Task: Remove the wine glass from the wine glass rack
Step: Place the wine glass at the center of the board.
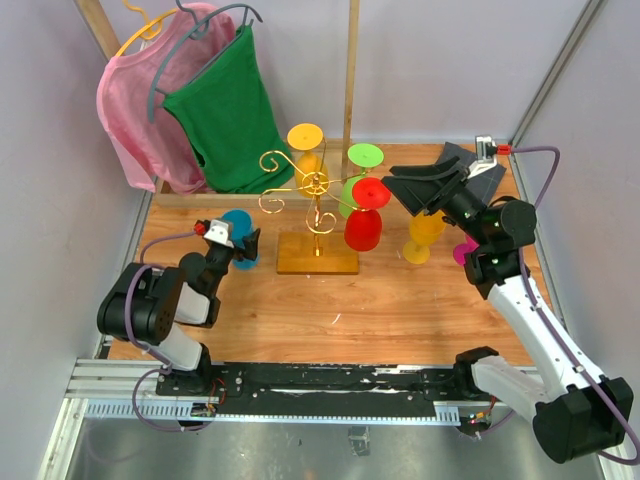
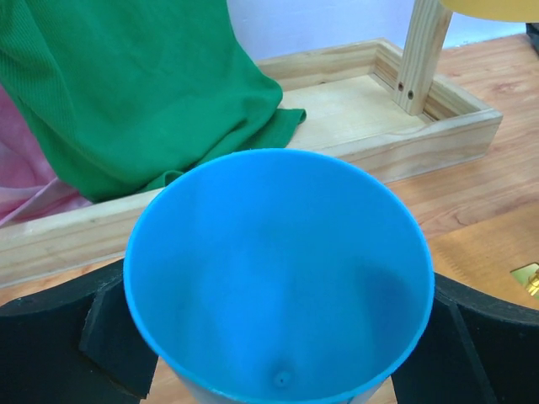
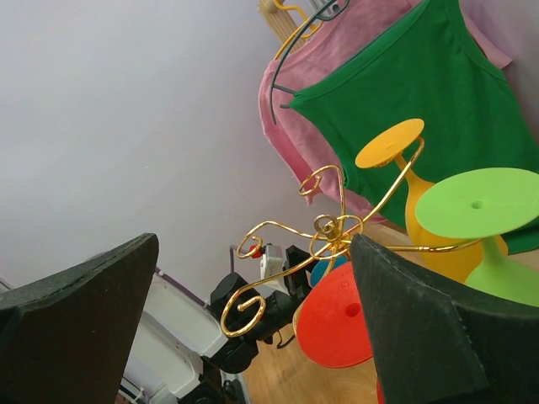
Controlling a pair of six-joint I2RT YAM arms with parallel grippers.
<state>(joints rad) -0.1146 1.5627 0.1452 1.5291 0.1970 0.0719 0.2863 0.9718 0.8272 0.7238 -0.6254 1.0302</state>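
The red glass (image 1: 363,230) hangs foot-up on the rack (image 1: 315,184), stem vertical, just left of the spread right tool (image 1: 405,191). The left tool (image 1: 243,244) flanks a blue glass (image 1: 237,220); grip unclear.

No readable text, label or number (in any of the views).

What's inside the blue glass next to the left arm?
Nothing: the blue glass shows a bare blue interior down to a small dimple at its bottom. What lies under it is covered by the glass itself.
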